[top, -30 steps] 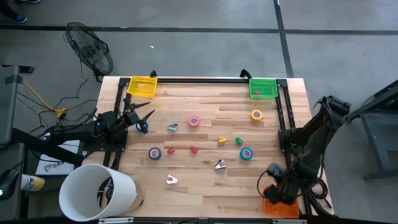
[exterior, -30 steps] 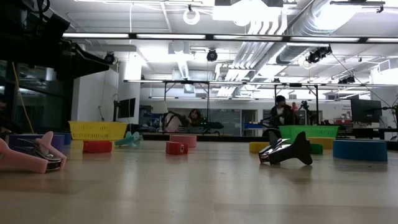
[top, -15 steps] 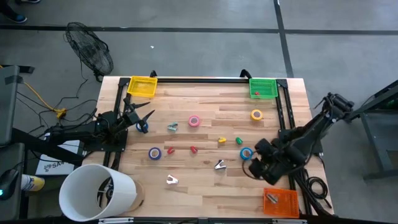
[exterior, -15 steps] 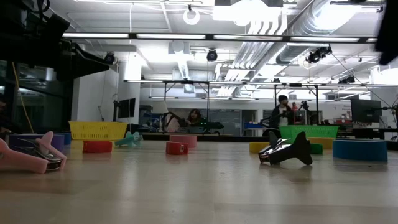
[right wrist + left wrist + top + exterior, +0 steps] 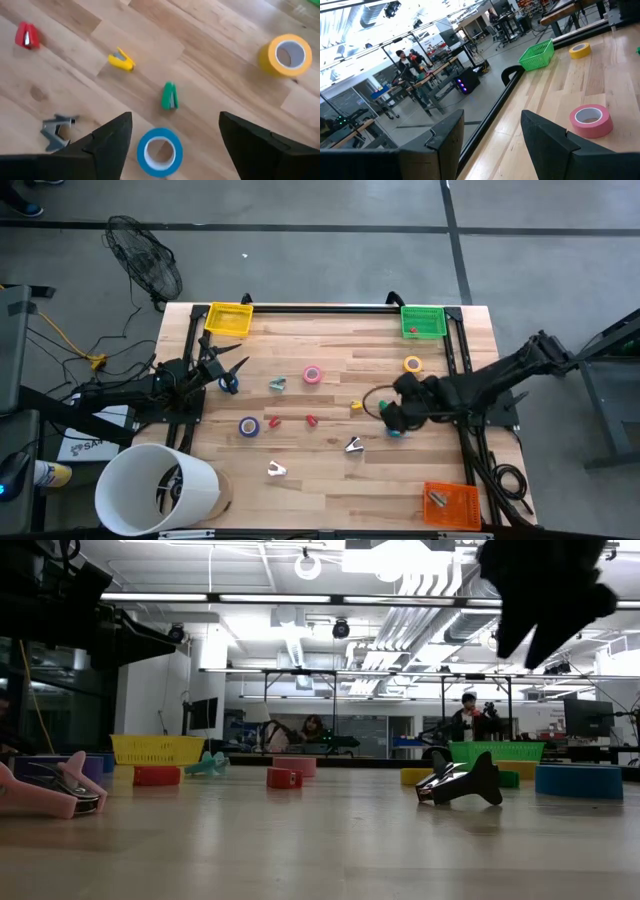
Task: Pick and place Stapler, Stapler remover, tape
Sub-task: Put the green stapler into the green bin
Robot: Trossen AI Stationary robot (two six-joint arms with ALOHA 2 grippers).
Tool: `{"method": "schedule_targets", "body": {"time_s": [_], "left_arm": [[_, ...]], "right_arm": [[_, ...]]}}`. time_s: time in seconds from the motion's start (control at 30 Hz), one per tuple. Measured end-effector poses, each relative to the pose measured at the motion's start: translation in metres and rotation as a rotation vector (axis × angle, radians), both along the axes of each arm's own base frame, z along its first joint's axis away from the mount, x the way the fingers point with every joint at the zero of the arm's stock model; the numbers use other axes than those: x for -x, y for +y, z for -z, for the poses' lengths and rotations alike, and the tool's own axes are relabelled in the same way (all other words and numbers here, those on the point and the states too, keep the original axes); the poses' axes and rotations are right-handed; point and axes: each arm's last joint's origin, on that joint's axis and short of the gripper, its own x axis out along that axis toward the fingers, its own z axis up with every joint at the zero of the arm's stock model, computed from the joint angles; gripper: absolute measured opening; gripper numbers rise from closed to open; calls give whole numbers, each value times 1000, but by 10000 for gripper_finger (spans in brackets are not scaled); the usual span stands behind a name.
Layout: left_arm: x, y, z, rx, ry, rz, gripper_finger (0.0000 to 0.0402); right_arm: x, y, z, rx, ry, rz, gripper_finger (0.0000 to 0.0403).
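the right gripper (image 5: 172, 137) hangs wide open and empty above the desk (image 5: 330, 340), the blue tape roll (image 5: 159, 151) lying flat directly below between its fingers, a green stapler (image 5: 170, 96) just beyond it.

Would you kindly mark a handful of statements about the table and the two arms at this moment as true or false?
1. The right gripper is open above the blue tape roll. True.
2. The right gripper holds the green stapler. False: the stapler lies on the table, ahead of empty fingers.
3. The orange basket sits at the table's near right corner. True.
4. The yellow tape roll is inside the green basket. False: it lies on the wood near it.
5. The left gripper is holding the pink tape roll. False: it is open at the table's left edge.
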Motion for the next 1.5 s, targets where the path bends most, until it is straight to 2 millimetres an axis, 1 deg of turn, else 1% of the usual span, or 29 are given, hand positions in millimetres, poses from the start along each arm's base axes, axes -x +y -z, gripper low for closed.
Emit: {"method": "schedule_targets", "body": {"time_s": [0.13, 0.23, 0.47, 0.73, 0.87, 0.97, 1.13, 1.33, 1.4, 1.5], "left_arm": [[0, 0, 0, 0, 0, 0, 193], [0, 0, 0, 0, 0, 0, 193], [0, 0, 0, 0, 0, -1, 193], [0, 0, 0, 0, 0, 0, 193], [0, 0, 0, 0, 0, 0, 193], [0, 0, 0, 0, 0, 0, 193], [0, 0, 0, 0, 0, 0, 193], [0, 0, 0, 0, 0, 0, 193], [0, 0, 0, 0, 0, 0, 193], [0, 0, 0, 0, -1, 0, 193]], "right_arm": [[-10, -15, 2, -20, 18, -34, 293], [-20, -23, 10, -39, 57, -51, 293], [-38, -40, 39, -72, 212, -58, 293], [-51, -53, 69, -130, 345, -31, 293], [-55, -58, 80, -147, 392, -41, 293], [-58, -62, 83, -152, 389, -47, 293], [-62, -65, 85, -194, 356, -72, 293], [-63, -65, 86, -195, 348, -79, 293], [-61, -65, 91, -205, 345, -82, 293], [-52, -64, 106, -231, 361, -93, 293]]}}
